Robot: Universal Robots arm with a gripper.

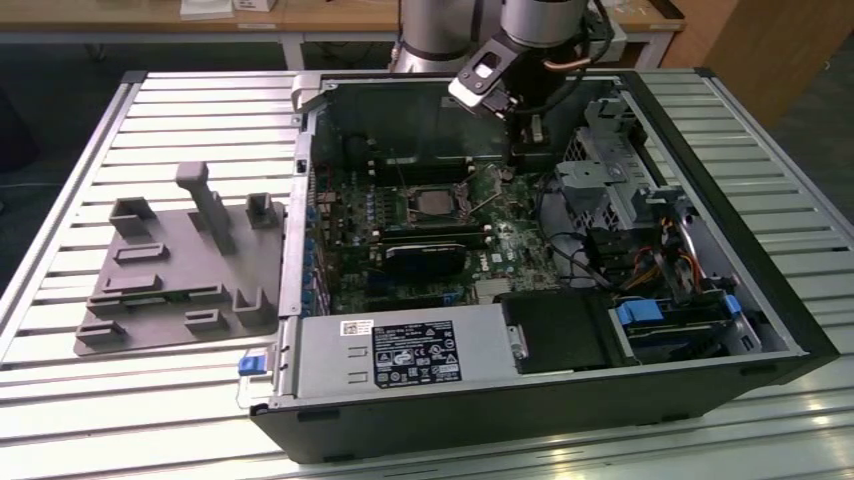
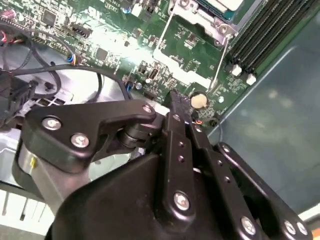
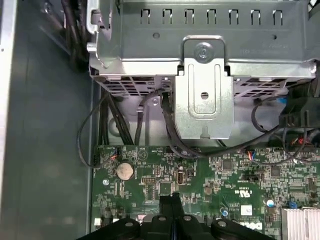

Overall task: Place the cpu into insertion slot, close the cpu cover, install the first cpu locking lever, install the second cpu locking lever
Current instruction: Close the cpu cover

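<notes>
In the exterior view the cpu (image 1: pixel 434 201) lies in the motherboard socket, its pale silver top showing through the window of the cpu cover (image 1: pixel 434 186), which lies flat around it. A corner of the cpu (image 2: pixel 226 4) and the cpu cover (image 2: pixel 196 16) also appear in the second wrist view. A thin locking lever (image 2: pixel 219 65) runs from the socket corner across the board, and it looks raised in the exterior view (image 1: pixel 489 181). My gripper (image 1: pixel 515 160) hangs just to the exterior view's right of the socket. Its black fingertips (image 2: pixel 175 98) (image 3: pixel 170 200) are shut, with nothing seen between them, close over the board.
A coin battery (image 3: pixel 124 171) (image 2: pixel 198 101) sits near my fingertips. A metal drive cage (image 3: pixel 202 75) with black cables (image 3: pixel 167 125) stands past the board edge. Memory slots (image 2: pixel 260 35) flank the socket. A grey fixture block (image 1: pixel 180 265) lies on the slatted table (image 1: pixel 200 100).
</notes>
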